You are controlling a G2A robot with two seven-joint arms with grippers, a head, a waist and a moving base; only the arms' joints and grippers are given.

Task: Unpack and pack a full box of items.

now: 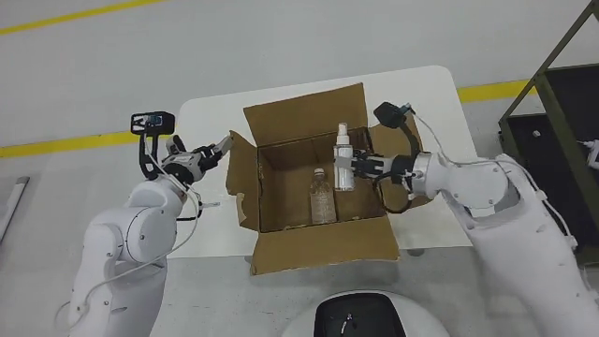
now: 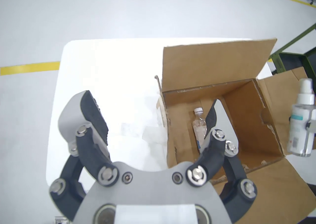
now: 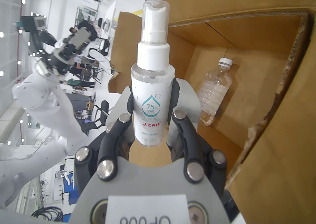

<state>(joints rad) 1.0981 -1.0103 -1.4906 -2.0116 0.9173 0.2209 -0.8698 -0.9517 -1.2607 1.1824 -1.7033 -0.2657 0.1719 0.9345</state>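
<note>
The right claw [image 3: 151,101] pinches a clear, white-capped plastic spray bottle [image 3: 153,62] level by its body over the open brown cardboard box [image 3: 246,37], likely to clear its walls, while the left claw [image 2: 151,109] hovers spread beside it.

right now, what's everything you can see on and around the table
cardboard box: 1, brown, flaps open, on the table
water bottle: 1, clear with white cap, lying on the box floor
spray bottle: 1, clear and white, held level above the box
table: 1, white, under the box
floor lines: 2, yellow, on the grey floor around the table
rack: 1, dark green, on the floor to the right of the table
left end effector: 1, grey and black, open, over bare table to the left of the box
right end effector: 1, grey and black, shut on the spray bottle
</note>
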